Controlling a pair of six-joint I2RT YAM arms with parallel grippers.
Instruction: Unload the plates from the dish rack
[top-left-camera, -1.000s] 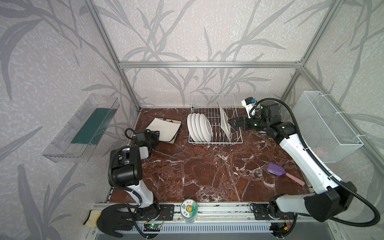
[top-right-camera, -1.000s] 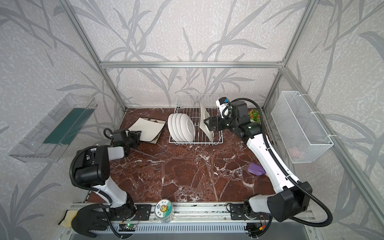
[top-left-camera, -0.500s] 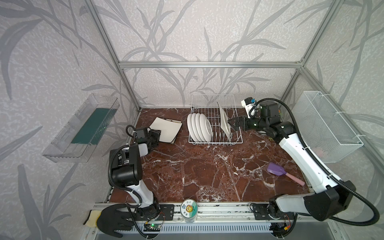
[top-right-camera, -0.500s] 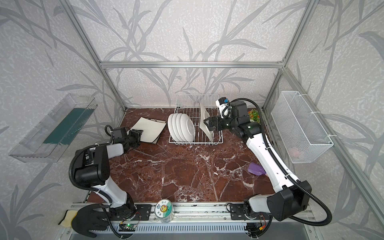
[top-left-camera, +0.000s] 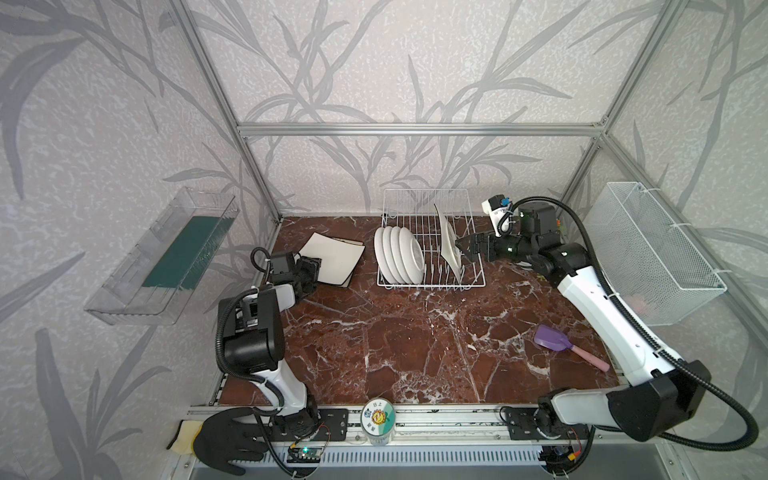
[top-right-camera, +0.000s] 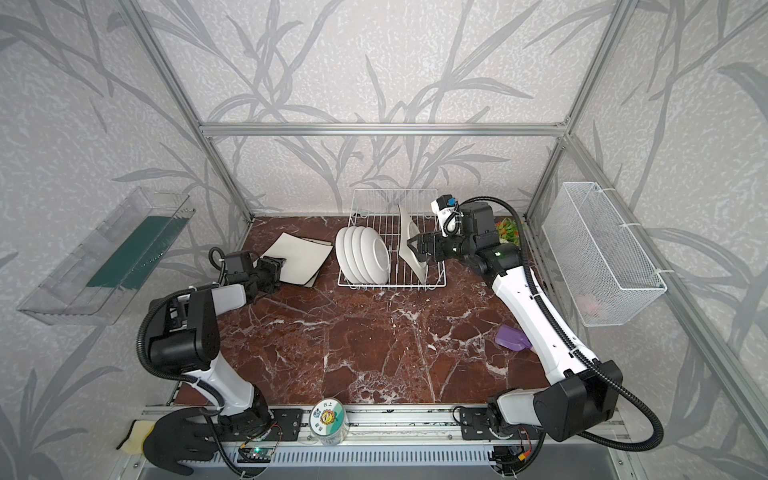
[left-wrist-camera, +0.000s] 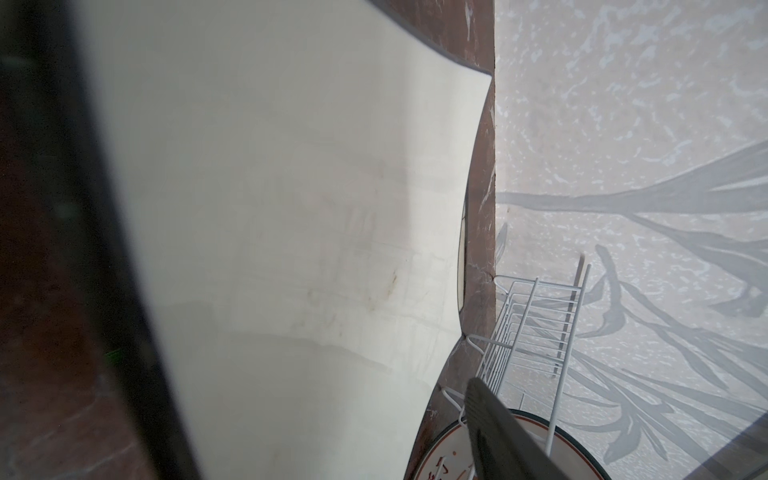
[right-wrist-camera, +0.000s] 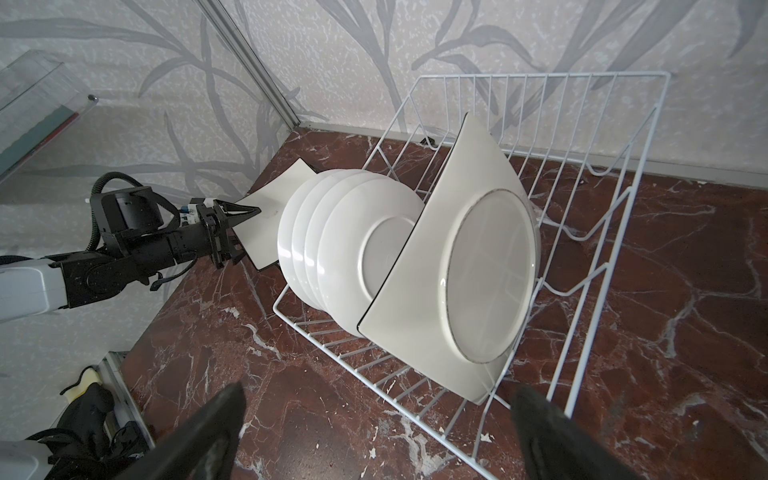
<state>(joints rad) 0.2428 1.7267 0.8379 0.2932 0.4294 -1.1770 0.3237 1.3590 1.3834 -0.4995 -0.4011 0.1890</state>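
Note:
The white wire dish rack (top-left-camera: 471, 266) (top-right-camera: 434, 266) stands at the table's back. Several round white plates (top-left-camera: 399, 253) (right-wrist-camera: 332, 241) lean together in it. A cream square plate (top-left-camera: 449, 239) (right-wrist-camera: 469, 270) stands on edge beside them. My right gripper (top-left-camera: 463, 245) (right-wrist-camera: 378, 411) is open just right of that plate, not touching it. Another cream square plate (top-left-camera: 332, 257) (left-wrist-camera: 291, 208) lies flat left of the rack, a dark edge showing beneath it. My left gripper (top-left-camera: 311, 266) (right-wrist-camera: 239, 232) is open at its near-left corner, with one finger (left-wrist-camera: 494, 432) clear of the plate.
A clear plastic tray (top-left-camera: 166, 257) hangs on the left wall and a white mesh basket (top-left-camera: 652, 249) on the right wall. A purple scoop (top-left-camera: 552, 338) lies at the right. Green-orange items (top-right-camera: 509, 230) sit behind the right arm. A black glove (top-left-camera: 224, 440) rests on the front rail.
My left gripper's jaws have spread apart at the corner of the flat square plate. The right arm and the plates in the rack have not moved.

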